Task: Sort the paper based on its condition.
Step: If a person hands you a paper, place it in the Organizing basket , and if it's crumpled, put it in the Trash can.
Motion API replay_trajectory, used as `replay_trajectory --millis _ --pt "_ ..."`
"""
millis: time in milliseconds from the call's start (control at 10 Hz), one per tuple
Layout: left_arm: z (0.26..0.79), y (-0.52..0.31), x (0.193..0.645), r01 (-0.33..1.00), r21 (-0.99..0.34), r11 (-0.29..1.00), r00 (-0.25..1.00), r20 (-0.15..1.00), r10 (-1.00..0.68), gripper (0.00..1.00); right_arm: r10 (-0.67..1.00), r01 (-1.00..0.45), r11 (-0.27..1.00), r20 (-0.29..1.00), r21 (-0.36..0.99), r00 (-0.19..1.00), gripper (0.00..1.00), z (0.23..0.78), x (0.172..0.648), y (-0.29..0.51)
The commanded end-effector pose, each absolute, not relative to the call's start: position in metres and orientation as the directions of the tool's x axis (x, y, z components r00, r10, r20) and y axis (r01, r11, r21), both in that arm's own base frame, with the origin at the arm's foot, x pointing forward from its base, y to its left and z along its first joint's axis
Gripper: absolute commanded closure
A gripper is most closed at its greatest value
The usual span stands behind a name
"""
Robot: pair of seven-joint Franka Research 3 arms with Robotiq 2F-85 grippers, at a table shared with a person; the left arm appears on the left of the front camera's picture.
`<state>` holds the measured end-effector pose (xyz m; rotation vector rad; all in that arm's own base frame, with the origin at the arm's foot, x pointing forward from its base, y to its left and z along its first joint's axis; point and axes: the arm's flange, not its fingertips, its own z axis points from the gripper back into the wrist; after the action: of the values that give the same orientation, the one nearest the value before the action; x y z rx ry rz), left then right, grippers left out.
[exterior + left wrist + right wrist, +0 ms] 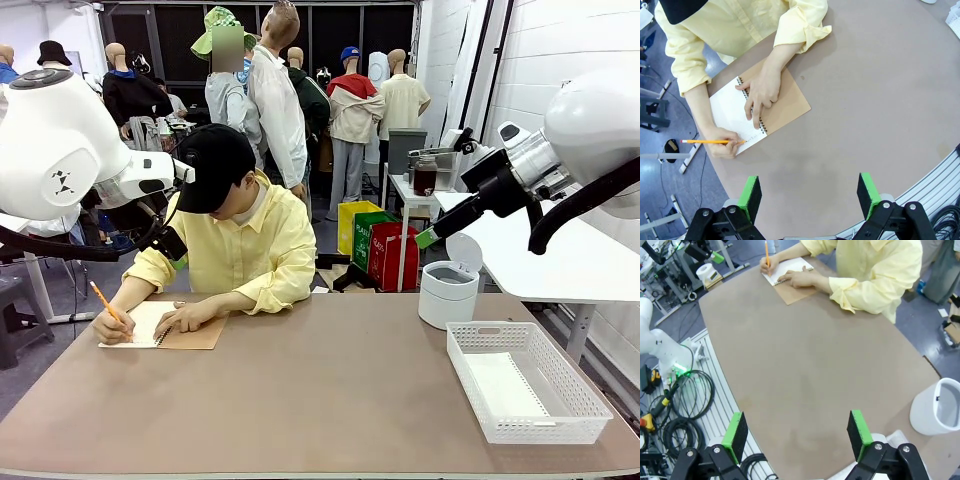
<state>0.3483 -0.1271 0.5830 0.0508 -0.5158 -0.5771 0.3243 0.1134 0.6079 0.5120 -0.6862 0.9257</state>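
- left tool (809, 194): jaws spread wide, nothing between the green pads (751, 192), hanging above the table (880, 100) with no contact.
- ahead of the left tool and off to the left in its wrist view: notebook (790, 102) lying open on the table, brown cover on one side, white page on the other.
- person (250, 235) sits at the far side, leaning over the notebook. One hand (722, 145) grips a pencil (710, 142) with its tip on the page, the other hand (762, 92) lies flat across the spiral binding.
- the table right under both tools is plain brown surface.
- white bin (940, 407), lid tipped up, stands on the table ahead and to the right of the right tool in its wrist view.
- right tool (797, 435): also wide open, holding nothing, raised clear of the table.
- white mesh basket (545, 428) sits on the table below the right tool, on the robot's side of the bin and apart from it.
- paper (503, 385): one smooth flat sheet lying on the basket floor, well apart from both tools, touched by neither.
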Motion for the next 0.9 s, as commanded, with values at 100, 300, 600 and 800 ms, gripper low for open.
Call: replay_trajectory --millis 100,300,600,800 --pt "0.5831 -0.1264 0.3485 0.511 0.187 0.839 0.711 0.456 -0.535 0.0 0.545 -0.854 0.507 0.725 0.115 0.421 0.0 0.6077 0.3244 0.1128" --pt "0.5831 -0.1264 0.3485 0.511 0.187 0.839 0.711 0.456 -0.535 0.0 0.545 -0.854 0.507 0.725 0.115 0.421 0.0 0.6077 0.3244 0.1128" --pt "0.5831 -0.1264 0.3485 0.511 0.187 0.839 0.711 0.456 -0.535 0.0 0.545 -0.854 0.507 0.725 0.115 0.421 0.0 0.6077 0.3244 0.1128" --pt "0.5831 -0.1264 0.3485 0.511 0.187 0.839 0.711 0.456 -0.535 0.0 0.545 -0.854 0.507 0.725 0.115 0.421 0.0 0.6077 0.3244 0.1128"
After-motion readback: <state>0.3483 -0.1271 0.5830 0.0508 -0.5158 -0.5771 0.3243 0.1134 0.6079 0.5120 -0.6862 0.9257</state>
